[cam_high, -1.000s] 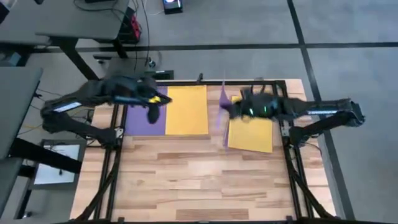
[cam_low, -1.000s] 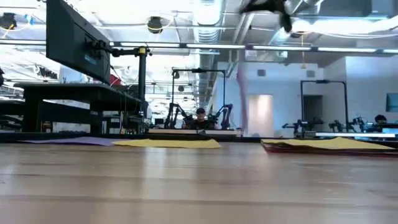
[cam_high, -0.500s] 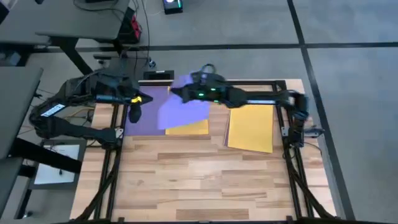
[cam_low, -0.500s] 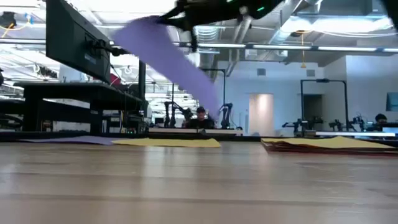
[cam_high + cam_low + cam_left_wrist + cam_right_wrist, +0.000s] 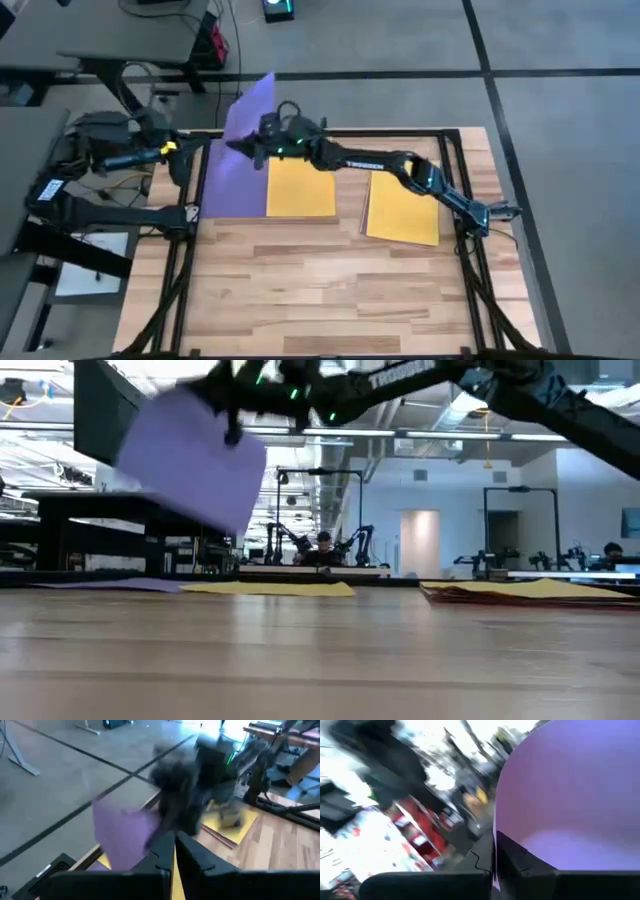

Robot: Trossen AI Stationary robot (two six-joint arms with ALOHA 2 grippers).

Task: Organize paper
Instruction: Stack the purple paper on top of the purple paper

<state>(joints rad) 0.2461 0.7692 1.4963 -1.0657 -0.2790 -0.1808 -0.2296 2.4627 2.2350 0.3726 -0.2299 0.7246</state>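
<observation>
While the yellow stack [image 5: 403, 209] sits near the right edge, the right gripper [image 5: 248, 146] has swung clear across since a second ago, fingers pinched shut on a purple sheet [image 5: 250, 99] now flapping above the purple pile [image 5: 234, 186], so a drop looks close. Farther left, the left gripper [image 5: 178, 160] waits, seemingly closed, empty.
</observation>
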